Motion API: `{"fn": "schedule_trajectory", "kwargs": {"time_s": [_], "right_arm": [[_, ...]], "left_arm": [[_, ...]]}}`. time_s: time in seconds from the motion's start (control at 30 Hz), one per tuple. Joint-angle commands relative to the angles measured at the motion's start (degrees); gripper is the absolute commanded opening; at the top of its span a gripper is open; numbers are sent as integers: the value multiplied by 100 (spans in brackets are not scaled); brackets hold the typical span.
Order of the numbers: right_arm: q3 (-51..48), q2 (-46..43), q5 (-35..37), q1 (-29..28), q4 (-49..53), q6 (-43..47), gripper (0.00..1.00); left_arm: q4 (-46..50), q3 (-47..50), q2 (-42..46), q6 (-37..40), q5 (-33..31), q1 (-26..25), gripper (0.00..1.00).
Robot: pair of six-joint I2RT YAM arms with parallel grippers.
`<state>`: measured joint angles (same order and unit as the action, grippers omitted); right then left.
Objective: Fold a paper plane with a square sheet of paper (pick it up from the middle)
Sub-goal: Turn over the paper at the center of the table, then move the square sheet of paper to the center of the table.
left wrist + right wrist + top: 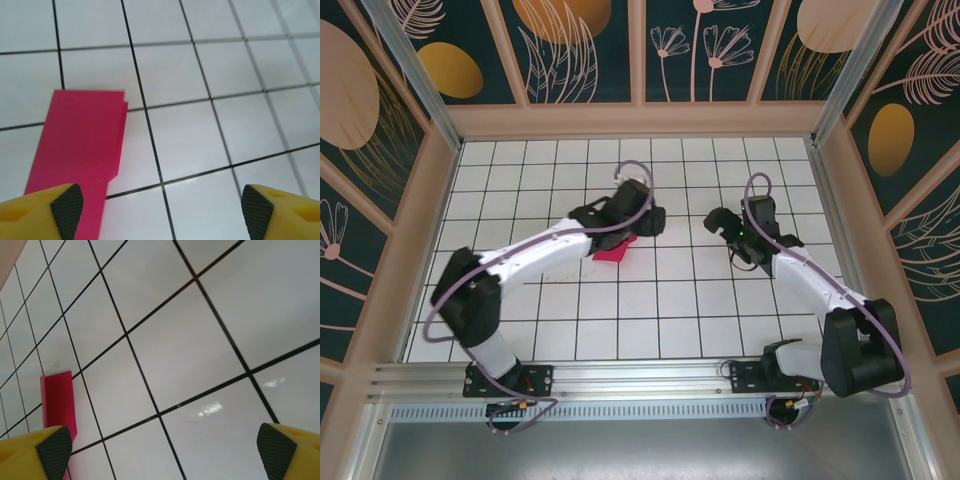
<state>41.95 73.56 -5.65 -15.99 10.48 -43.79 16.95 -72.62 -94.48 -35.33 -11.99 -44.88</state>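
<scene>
One pink paper [610, 253] lay flat on the tiled table [620, 320], nearest of all to the front. It was not an open square but a narrow strip of several layers with a stepped end. From that shape, the folding looked partway done, with creases laid in but no pointed plane yet formed. The next move would probably call for a fresh, low and careful hold on a free edge or layer of the paper, since thin stacked folds slide and spring open easily. Just beyond the paper hung the left gripper [642, 220], jaws spread wide and holding nothing. In its wrist camera, the black pad [67, 205] of one yellow finger sat over the paper's near end, though whether it touched the paper could not be told. Farther off, well to the right of the paper, the right gripper [713, 222] hovered with its jaws spread just as wide. It was empty, and the paper lay out past its left finger.
</scene>
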Motion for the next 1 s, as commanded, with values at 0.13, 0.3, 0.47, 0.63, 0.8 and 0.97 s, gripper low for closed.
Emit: {"fn": "schedule_trajectory", "kwargs": {"time_s": [0.13,0.3,0.47,0.63,0.8,0.97], "right_arm": [[1098,1195,-346,-1126,-334,91,92],[2163,2501,-842,-1909,-658,110,74],[3559,3673,-999,-2392,-400,204,66],[4572,4602,-1109,-2626,93,239,63],[5119,5288,-1243,-2709,454,304,61],[5289,5598,-1335,-2724,751,793,61]], "left_arm": [[-806,1307,818,-685,858,1150,97],[-813,2008,1037,-888,1022,1836,98],[-963,2714,1404,-1260,888,2320,99],[-974,3162,1778,-1465,685,2621,99],[-896,3194,1871,-1455,654,2686,98],[-961,3176,1845,-1405,767,2687,98]]}}
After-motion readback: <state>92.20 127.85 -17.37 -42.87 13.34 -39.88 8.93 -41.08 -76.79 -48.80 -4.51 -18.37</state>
